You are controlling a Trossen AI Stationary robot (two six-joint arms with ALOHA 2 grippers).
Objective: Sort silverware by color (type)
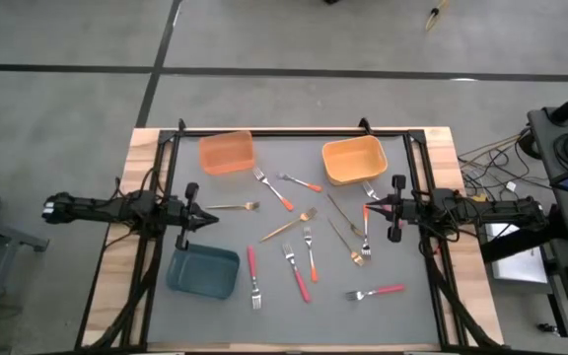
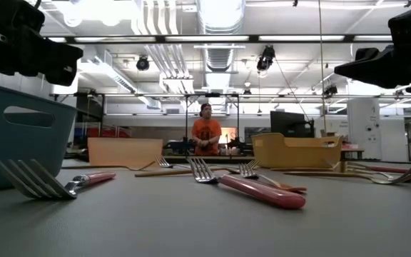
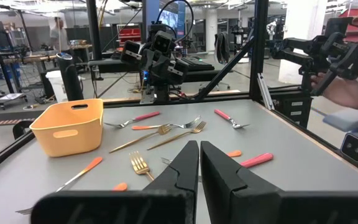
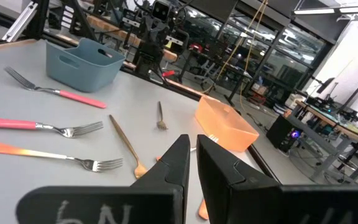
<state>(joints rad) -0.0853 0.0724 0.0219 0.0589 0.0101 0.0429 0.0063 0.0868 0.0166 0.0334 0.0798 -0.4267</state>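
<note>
A: Nearest the low camera: a fork with a glossy pink handle (image 2: 262,191), tines pointing away, flat on the matte grey table (image 1: 422,316). A second pink fork (image 2: 56,184) lies beside the teal bin (image 2: 20,135).

B: Teal bin (image 1: 203,272) is smooth plastic, rectangular, rounded corners, with a slot handle. It holds nothing that I can see.

A: Noted. The orange bin (image 1: 227,152) and the yellow-orange bin (image 1: 354,160) sit at the far edge, same moulded shape.

B: The forks are scattered across the middle of the table, none in a bin. Thin gold metal fork (image 1: 231,207) just ahead of the left gripper (image 1: 208,218). Orange-handled fork (image 1: 312,254) mid-table, pink one (image 1: 375,292) toward the near right.

A: Left gripper's fingers pressed together, pinching nothing, hovering above the teal bin's far edge.

B: Right gripper (image 1: 368,211) likewise pressed together, bare, over the forks below the yellow-orange bin.
</note>
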